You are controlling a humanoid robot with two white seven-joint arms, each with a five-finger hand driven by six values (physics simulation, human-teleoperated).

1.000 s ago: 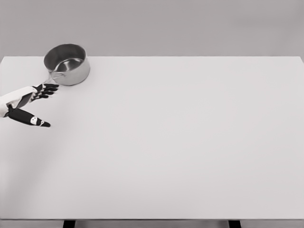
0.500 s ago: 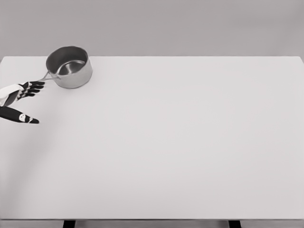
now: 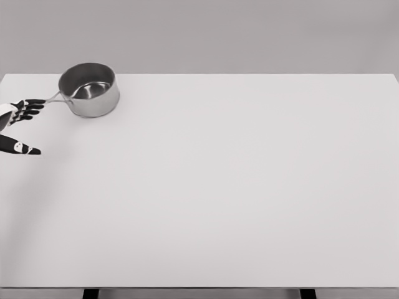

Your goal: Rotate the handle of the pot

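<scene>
A small steel pot [image 3: 90, 89] stands near the far left corner of the white table [image 3: 237, 187]. Its thin wire handle [image 3: 55, 98] points left and slightly toward me. My left hand [image 3: 24, 128] shows at the left edge, fingers spread and thumb held low, holding nothing. Its black fingertips [image 3: 34, 103] reach the handle's outer end and seem to touch it. The right arm is out of view.
The table's left edge lies right beside the hand, and its far edge runs just behind the pot. Two dark table legs [image 3: 91, 293] show under the front edge.
My left hand has drawn back to the left and farther away. The pot handle has swung from pointing toward me to pointing left, and the pot has shifted slightly.
</scene>
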